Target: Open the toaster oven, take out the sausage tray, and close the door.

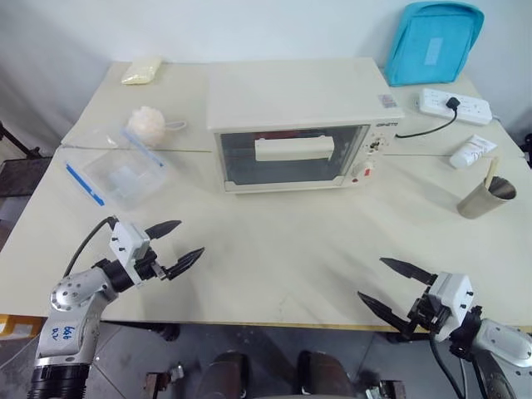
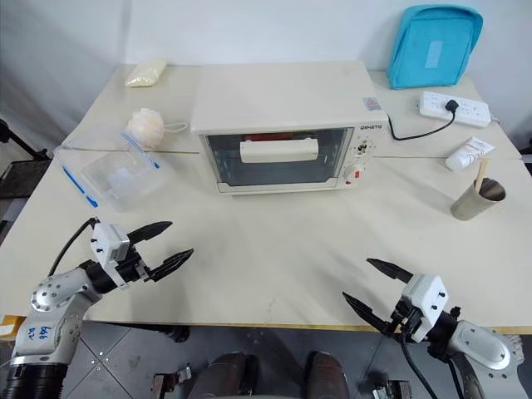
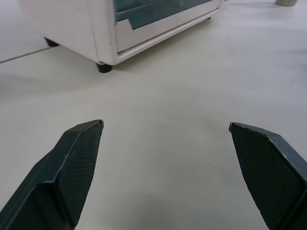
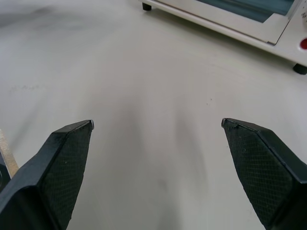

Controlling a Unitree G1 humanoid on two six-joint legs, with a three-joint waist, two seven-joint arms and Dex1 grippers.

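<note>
The cream-white toaster oven stands at the middle back of the table, its glass door shut with the bar handle across the front. Red shapes show dimly behind the glass; the sausage tray itself is hidden. My left gripper hovers open over the table's front left, well short of the oven. My right gripper is open at the front right edge, also apart from the oven. Both wrist views show the oven's lower front beyond the wide-spread fingers.
A clear plastic box with a blue strip and a pale puff lie left of the oven. At the right are a metal cup with a stick, a white tube, a power strip and a blue bag.
</note>
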